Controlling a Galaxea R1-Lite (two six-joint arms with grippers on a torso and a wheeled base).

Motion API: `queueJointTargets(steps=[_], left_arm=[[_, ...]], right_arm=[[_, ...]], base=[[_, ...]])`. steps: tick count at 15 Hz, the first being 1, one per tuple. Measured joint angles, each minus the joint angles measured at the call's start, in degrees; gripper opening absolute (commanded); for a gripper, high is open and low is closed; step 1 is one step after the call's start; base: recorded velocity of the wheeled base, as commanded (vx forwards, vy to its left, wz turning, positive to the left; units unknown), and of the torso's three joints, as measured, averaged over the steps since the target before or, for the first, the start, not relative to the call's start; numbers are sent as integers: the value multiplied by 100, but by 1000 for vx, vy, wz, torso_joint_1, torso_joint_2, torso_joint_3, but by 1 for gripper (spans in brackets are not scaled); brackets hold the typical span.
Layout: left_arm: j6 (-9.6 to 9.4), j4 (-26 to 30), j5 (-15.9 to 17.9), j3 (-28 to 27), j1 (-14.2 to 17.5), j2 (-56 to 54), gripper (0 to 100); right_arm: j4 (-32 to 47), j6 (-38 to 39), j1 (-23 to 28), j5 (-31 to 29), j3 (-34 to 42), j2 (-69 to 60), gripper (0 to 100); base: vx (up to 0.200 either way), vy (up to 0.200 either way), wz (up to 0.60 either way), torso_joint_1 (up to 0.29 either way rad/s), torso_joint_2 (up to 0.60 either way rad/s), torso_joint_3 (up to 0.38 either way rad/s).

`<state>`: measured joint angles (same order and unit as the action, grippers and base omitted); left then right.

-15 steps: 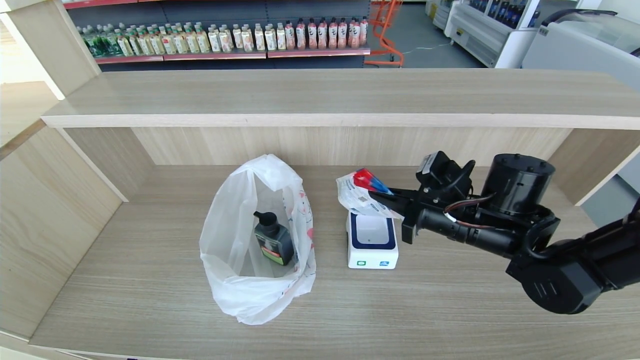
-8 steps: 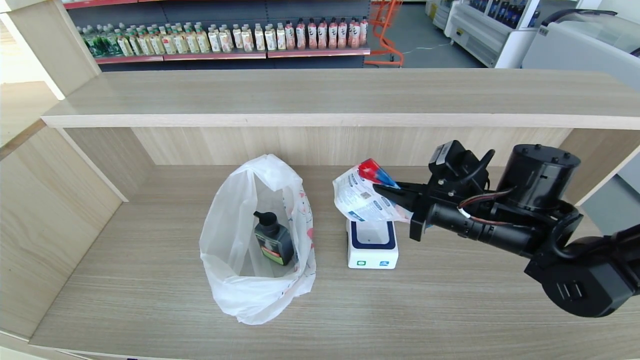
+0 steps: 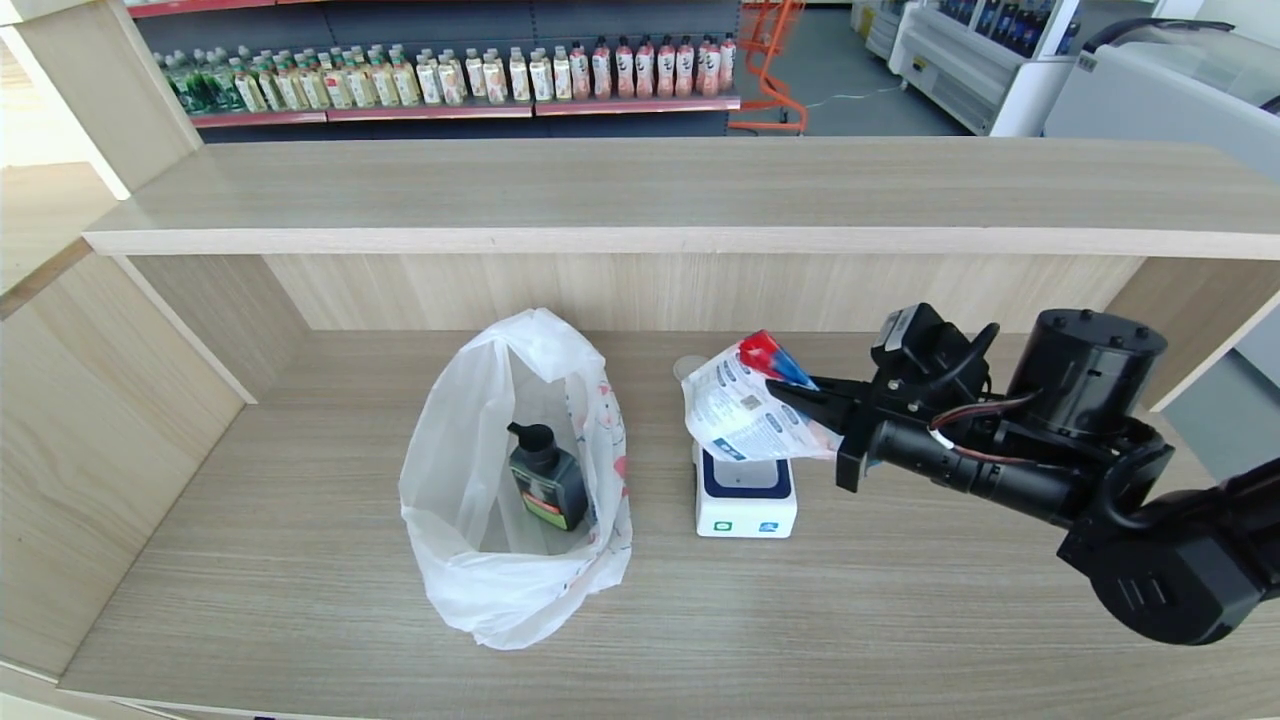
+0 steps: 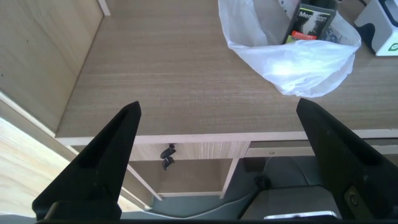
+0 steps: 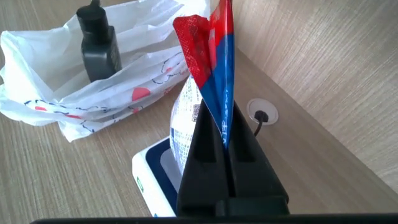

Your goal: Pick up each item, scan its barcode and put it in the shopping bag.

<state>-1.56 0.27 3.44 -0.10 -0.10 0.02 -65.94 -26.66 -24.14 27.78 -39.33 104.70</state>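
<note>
light: bright, even | shadows: faint beside shopping bag (image 3: pixel 480 590) | glare: sheen on upper ledge (image 3: pixel 700 185) | edges: bowed

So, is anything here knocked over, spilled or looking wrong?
Nothing stands out. The right gripper holds a crinkled packet over the white scanner, as you would to scan it. The dark pump bottle stands roughly upright inside the open plastic bag. No spill shows on the counter.
</note>
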Motion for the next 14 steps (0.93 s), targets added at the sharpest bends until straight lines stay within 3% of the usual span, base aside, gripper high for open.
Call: queueJointTargets(steps=[6,9,14], left_arm=[[-2,0,0,0,0,0,100],[-2,-2,0,0,0,0,100],[-2,0,0,0,0,0,100]], right_arm=[[-130,11,88,2,173,138,0],[217,707,29,-110,-265,37,0],[3299,2849,-94,-749,-1588,-774,0]], base=[[0,0,0,0,0,0],[0,0,0,0,0,0],[0,0,0,0,0,0]])
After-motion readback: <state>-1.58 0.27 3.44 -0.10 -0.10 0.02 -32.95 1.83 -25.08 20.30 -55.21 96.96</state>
